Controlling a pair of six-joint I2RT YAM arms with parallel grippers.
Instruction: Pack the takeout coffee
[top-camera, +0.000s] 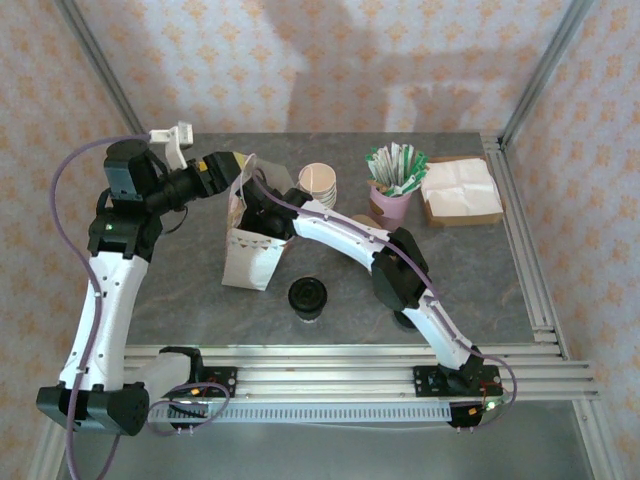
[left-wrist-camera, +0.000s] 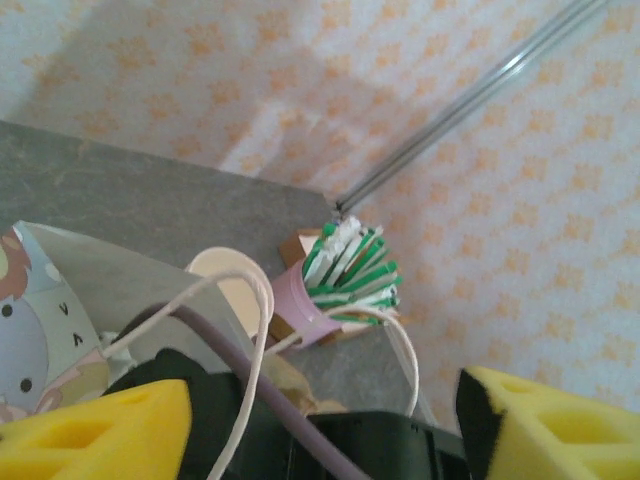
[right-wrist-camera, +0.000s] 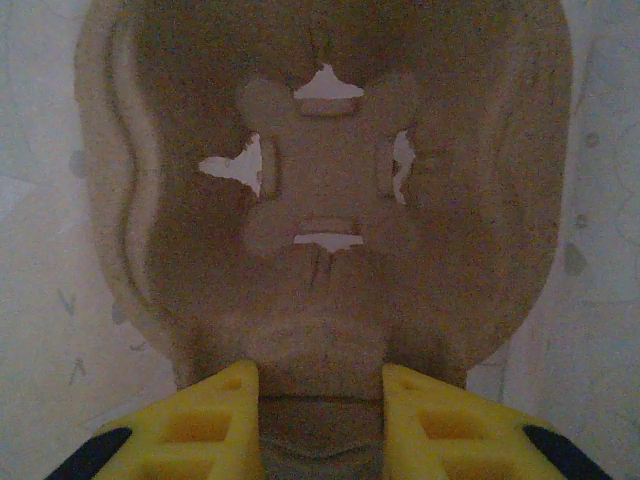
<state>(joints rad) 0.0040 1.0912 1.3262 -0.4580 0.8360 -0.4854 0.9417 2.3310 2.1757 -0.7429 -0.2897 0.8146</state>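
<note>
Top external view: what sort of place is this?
Probably a mock café takeout counter in a lab cell: stack of cream paper cups, pink cup of green-and-white sachets, white paper bag, on a grey tabletop edged by aluminium rails.

Cream cup stack (top-camera: 320, 182) beside pink holder (top-camera: 390, 205) of green sticks (top-camera: 397, 165); napkin tray (top-camera: 470, 218) far right.

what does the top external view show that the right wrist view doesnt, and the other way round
Top external: the takeout coffee standing on the table beside the paper bag, plus the cup stack, the pink cup of sticks and the napkins. Right wrist: a brown pulp cup carrier seen face-on, with the right gripper straddling its lower edge. Both: the paper bag, its outside from above, its pale inner walls from the wrist.
</note>
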